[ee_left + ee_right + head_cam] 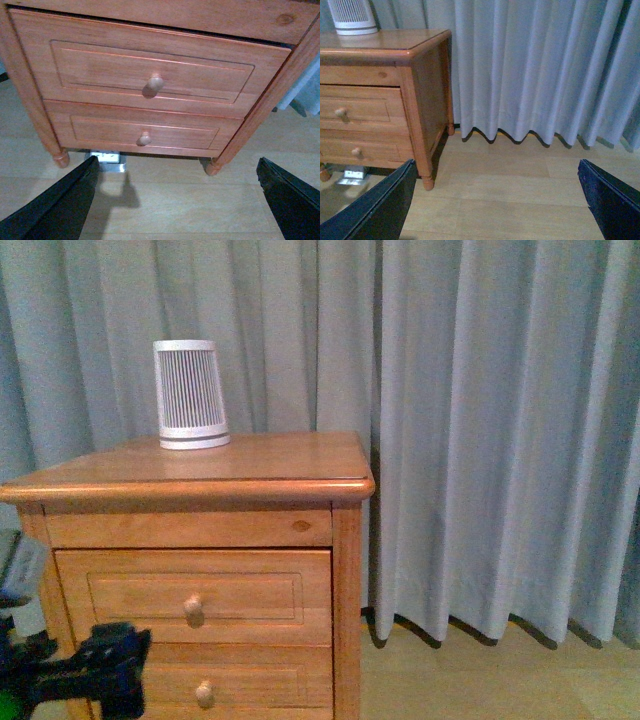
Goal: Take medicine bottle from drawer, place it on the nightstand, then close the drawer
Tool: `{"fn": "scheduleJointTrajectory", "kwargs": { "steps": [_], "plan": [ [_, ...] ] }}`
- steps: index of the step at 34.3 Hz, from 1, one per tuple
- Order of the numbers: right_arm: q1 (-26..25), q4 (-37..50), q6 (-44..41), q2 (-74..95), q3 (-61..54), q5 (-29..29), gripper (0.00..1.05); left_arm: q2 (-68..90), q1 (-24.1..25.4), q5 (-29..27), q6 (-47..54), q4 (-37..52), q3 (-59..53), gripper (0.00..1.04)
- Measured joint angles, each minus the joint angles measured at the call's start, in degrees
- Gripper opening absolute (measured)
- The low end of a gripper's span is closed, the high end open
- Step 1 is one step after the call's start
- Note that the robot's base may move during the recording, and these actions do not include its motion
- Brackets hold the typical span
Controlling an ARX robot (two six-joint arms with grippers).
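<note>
The orange-brown nightstand [270, 462] fills the left of the front view. Its upper drawer [130, 592] is pushed in flush, and one round knob [193, 607] sticks out of its front. The medicine bottle is hidden. My left gripper [125, 665] hangs low at the cabinet's front left, open and empty. In the left wrist view the drawer [100, 75] and its knob [155, 83] lie ahead of the spread left gripper [177, 165]. My right gripper [497, 165] is open over bare floor, to the right of the nightstand [427, 95].
A large white ribbed cylinder [190, 395] stands at the back left of the nightstand top. The lower drawer [260, 680] is shut too. Grey curtains [480, 440] hang behind and to the right. A small white and silver object [106, 160] lies on the wooden floor [480, 680] under the cabinet.
</note>
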Motion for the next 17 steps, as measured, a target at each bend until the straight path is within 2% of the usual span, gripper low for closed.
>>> {"fn": "scheduleJointTrajectory", "kwargs": {
  "steps": [7,17],
  "plan": [
    [0.0,0.0,0.0,0.0,0.0,0.0,0.98,10.5,-2.2,-0.5,0.9,-3.4,14.0,0.98],
    [0.0,0.0,0.0,0.0,0.0,0.0,0.98,22.9,-1.4,-1.6,1.8,-5.4,28.4,0.98]
  ]
}}
